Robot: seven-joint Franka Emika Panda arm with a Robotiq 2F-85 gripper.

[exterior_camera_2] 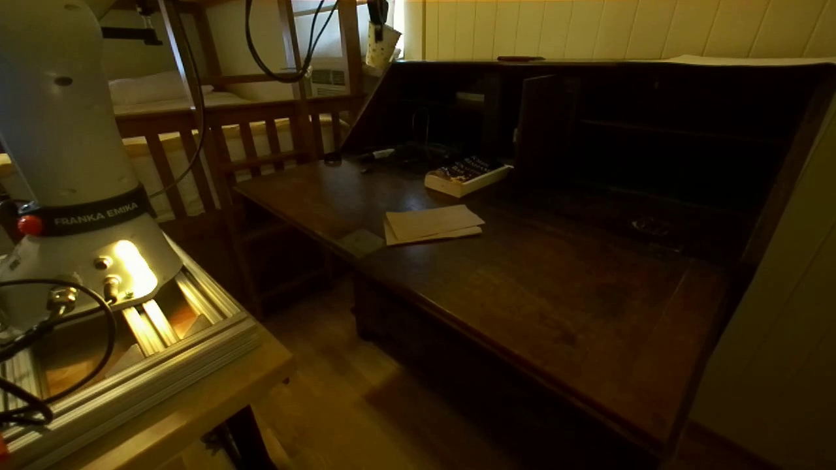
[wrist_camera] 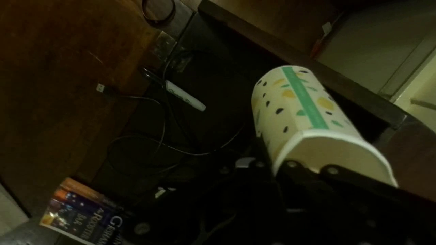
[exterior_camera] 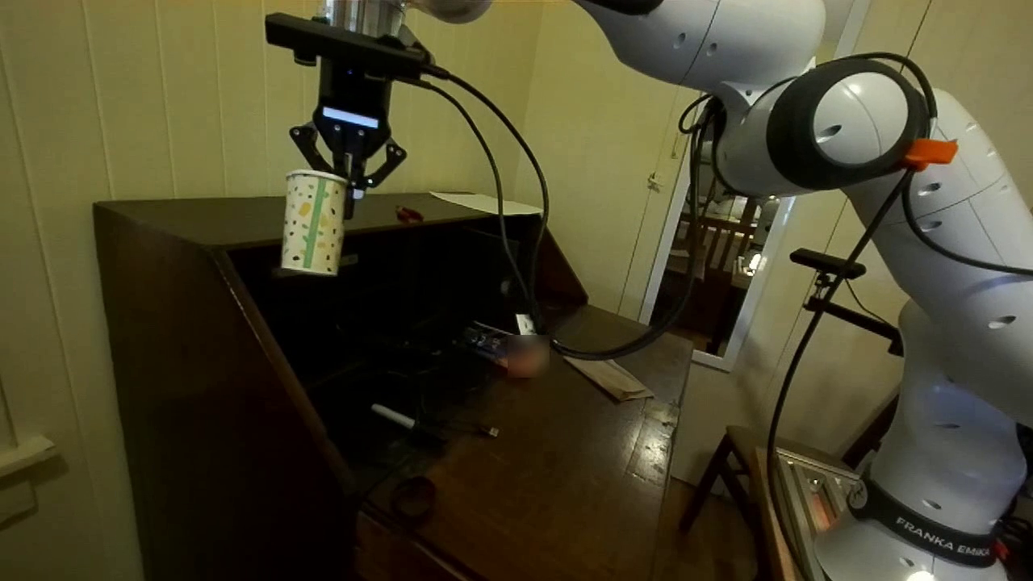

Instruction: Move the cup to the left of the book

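Observation:
The cup [exterior_camera: 313, 222] is cream-white paper with small dots, leaves and a green stripe. My gripper [exterior_camera: 350, 202] is shut on the cup's side wall, one finger inside the mouth and one outside. The cup hangs in the air near one end of the desk's upper cabinet, mouth up, slightly tilted. It also shows in the wrist view [wrist_camera: 299, 102] and high in an exterior view [exterior_camera_2: 381, 49]. The book [exterior_camera_2: 467, 173] is a dark-covered paperback lying flat on the desk. It shows in the wrist view [wrist_camera: 85, 217] and partly behind a blurred patch in an exterior view [exterior_camera: 484, 343].
The dark wooden desk [exterior_camera_2: 555, 294] has an open cabinet behind. Folded tan paper [exterior_camera_2: 431, 223] lies near its front edge. A white marker [wrist_camera: 185, 95], a USB cable [wrist_camera: 163, 144] and a dark ring [exterior_camera: 413, 494] lie at one end. A red item [exterior_camera: 409, 215] sits on the cabinet top.

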